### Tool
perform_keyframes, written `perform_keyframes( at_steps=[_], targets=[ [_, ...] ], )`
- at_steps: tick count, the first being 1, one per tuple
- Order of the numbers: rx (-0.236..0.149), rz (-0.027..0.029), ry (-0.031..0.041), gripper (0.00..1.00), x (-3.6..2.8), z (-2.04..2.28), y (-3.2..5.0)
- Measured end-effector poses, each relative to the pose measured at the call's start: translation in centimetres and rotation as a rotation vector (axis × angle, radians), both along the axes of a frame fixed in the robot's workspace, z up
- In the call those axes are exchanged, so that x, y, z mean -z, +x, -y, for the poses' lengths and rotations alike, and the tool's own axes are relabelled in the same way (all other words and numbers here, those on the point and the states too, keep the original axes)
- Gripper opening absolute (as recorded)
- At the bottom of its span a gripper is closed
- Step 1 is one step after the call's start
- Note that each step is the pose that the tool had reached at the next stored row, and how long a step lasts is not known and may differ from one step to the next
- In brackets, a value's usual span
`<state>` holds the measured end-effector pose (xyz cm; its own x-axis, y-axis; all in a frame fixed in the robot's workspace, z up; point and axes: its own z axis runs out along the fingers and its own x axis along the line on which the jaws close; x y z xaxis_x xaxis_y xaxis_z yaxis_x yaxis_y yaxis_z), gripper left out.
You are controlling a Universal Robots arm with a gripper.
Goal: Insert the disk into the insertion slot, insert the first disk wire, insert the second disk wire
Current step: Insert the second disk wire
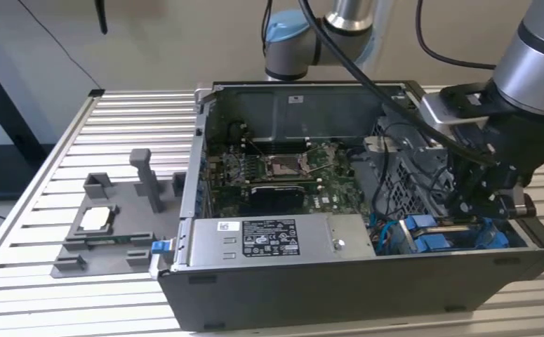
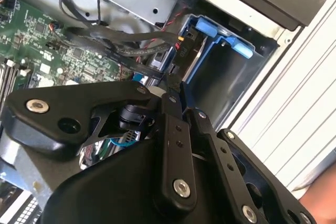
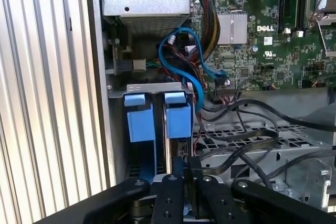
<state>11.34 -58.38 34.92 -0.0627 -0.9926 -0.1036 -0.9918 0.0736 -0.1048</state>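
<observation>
Gripper (image 1: 475, 210) inside insertion slot (image 1: 459, 235)

A robotics lab bench: slatted aluminium table (image 1: 47, 175), opened computer case (image 1: 347, 281), grey fixture plate (image 1: 112, 239).

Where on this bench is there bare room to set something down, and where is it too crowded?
Free: the slatted table behind the grey parts holder, at the exterior view's left of the computer case. Crowded: the case corner where the tool hangs over the blue drive brackets, amid cables.

Blue latches (image 3: 140, 119), green motherboard (image 3: 273, 51)
</observation>
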Motion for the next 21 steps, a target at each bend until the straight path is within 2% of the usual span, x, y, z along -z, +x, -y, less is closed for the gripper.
perform_keyframes(
  at_steps=[1,2,3,4,8,14,21],
  targets=[
    [0.0,-0.0012,0.0002,0.16,0.13,0.0,0.11],
    [0.0,-0.0033,0.0022,0.16,0.53,0.0,0.28],
    [0.0,-0.0182,0.0021,0.16,0.76,-0.02,0.29],
    [0.0,-0.0188,0.0064,0.16,0.78,-0.02,0.29],
    [0.0,-0.0188,0.0123,0.16,0.8,-0.07,0.3],
    [0.0,-0.0188,0.0124,0.16,0.82,-0.09,0.47],
    [0.0,-0.0188,0.0121,0.16,1.08,-0.3,0.48]
  ],
)
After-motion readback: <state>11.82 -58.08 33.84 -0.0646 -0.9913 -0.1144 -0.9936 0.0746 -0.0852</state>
